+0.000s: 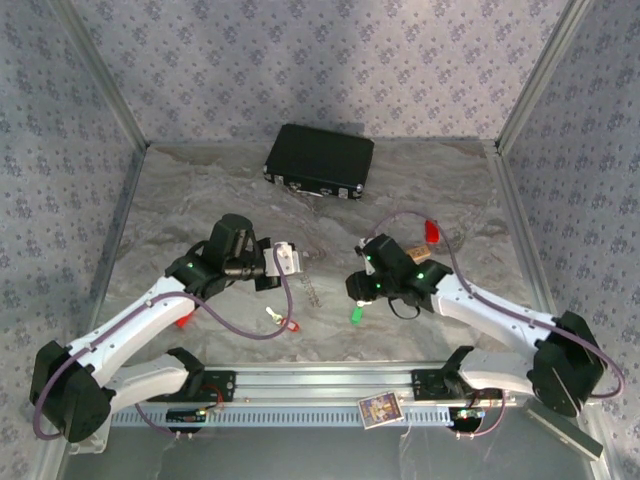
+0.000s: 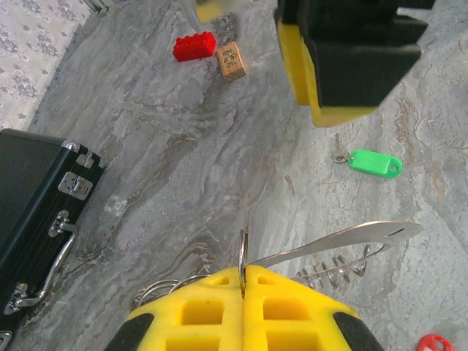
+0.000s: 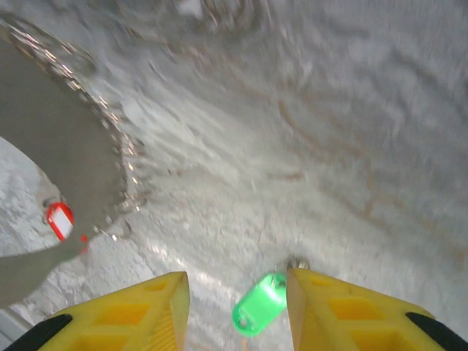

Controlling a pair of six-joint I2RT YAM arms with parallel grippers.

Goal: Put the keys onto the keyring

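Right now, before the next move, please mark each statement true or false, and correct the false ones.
1. The left pincer is shut on the keyring. True.
2. The right pincer grips the green-tagged key. False: it is open, and the key lies on the table between its fingers.
3. The black case stands open. False: its lid is closed.
4. The red block lies beside the tan block. True.
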